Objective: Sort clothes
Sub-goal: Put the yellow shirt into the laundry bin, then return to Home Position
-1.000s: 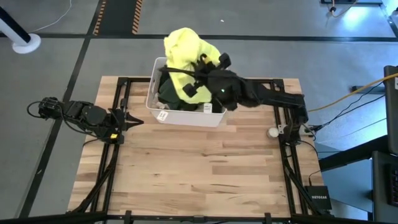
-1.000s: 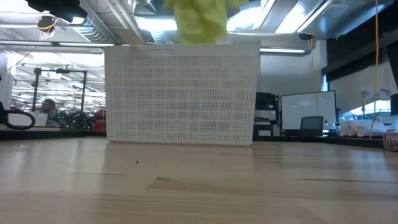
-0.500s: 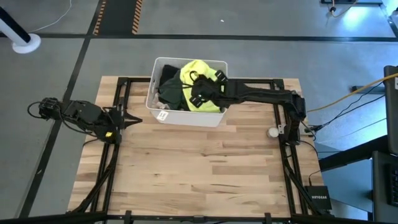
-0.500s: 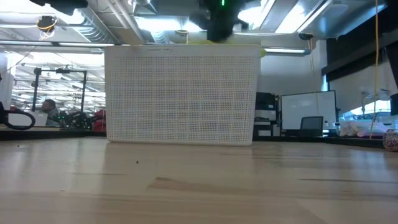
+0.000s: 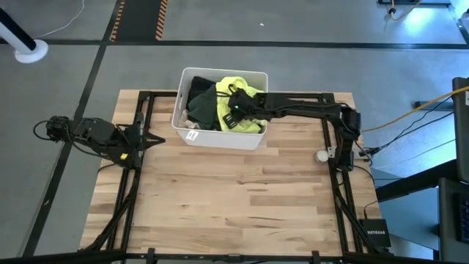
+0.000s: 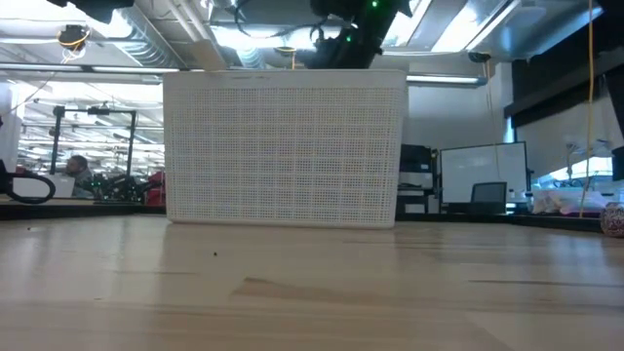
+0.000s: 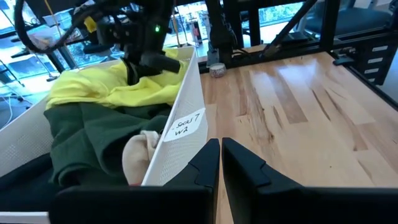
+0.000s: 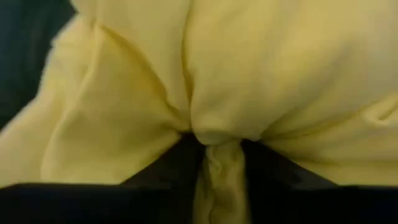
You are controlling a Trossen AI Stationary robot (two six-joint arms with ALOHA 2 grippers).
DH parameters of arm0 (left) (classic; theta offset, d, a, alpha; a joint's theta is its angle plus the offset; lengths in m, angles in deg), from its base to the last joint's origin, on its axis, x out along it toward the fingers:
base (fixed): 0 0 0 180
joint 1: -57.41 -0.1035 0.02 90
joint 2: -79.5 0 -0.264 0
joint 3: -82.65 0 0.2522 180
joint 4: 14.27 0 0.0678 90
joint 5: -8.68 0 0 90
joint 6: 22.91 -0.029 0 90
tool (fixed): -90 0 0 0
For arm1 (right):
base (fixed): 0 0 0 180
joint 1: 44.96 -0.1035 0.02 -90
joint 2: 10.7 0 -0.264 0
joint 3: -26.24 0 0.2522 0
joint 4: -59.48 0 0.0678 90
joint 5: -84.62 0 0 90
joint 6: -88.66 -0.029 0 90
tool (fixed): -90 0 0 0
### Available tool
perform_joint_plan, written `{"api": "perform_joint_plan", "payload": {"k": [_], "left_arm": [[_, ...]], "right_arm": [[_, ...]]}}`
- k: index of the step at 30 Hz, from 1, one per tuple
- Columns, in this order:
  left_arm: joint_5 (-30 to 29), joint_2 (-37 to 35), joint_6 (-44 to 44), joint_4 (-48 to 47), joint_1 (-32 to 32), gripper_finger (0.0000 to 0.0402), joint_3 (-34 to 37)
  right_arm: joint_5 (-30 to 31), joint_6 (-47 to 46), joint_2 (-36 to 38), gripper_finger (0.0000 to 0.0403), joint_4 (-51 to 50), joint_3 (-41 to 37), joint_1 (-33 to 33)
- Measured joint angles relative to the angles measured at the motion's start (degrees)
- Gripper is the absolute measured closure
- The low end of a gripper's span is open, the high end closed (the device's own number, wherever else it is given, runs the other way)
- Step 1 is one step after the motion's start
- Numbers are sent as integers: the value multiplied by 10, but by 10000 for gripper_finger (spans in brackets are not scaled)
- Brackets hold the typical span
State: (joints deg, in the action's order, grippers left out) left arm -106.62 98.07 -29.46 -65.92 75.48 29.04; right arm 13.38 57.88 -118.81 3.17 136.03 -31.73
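Note:
A white mesh bin [image 5: 220, 138] stands at the table's far middle and also shows in the low view [image 6: 283, 146]. In it lie a neon yellow garment [image 5: 251, 93], a dark green one [image 5: 201, 108] and a black one [image 5: 198, 82]; a pale piece [image 7: 140, 155] lies by the near-left wall. My right gripper [image 5: 236, 110] reaches down into the bin and is shut on the yellow garment [image 8: 205, 74]. My left gripper [image 5: 157, 139] is shut and empty, just left of the bin. My right gripper pinches a bunched fold of the neon yellow garment [image 8: 217, 163] between its two fingers, coming from above and from the table's right, slanting down into the bin. The garment lies slack on the other clothes in the bin.
The bin's near-left wall carries a white handwritten label [image 7: 185, 123]. A small round object [image 5: 321, 155] lies on the wood near the right arm's base. Black frame rails [image 5: 135, 169] run along both sides of the table. The near half is bare wood [image 5: 234, 198].
My right gripper has gone down into the bin with the neon yellow garment. The garment was held high above the bin's far rim, hanging in a large bunch; it now lies inside the bin on the other clothes.

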Motion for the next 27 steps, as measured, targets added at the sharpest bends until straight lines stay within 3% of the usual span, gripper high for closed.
{"api": "perform_joint_plan", "payload": {"k": [6, 11, 20, 24, 27], "left_arm": [[0, -1, 0, 0, 0, 389, 0], [0, -2, 1, 0, 0, 389, 0], [0, -9, 3, 0, 0, 389, 0], [0, -35, 8, 0, 0, 389, 0], [9, -68, 18, 0, 0, 389, 0]], "right_arm": [[-34, 25, 0, 198, -82, 92, -3], [-34, 35, 1, 168, -178, 180, -20], [10, 73, 6, 162, -258, 265, -86], [-16, 80, 12, 172, -265, 263, -121], [-33, 88, 21, 200, -249, 244, -149]]}}
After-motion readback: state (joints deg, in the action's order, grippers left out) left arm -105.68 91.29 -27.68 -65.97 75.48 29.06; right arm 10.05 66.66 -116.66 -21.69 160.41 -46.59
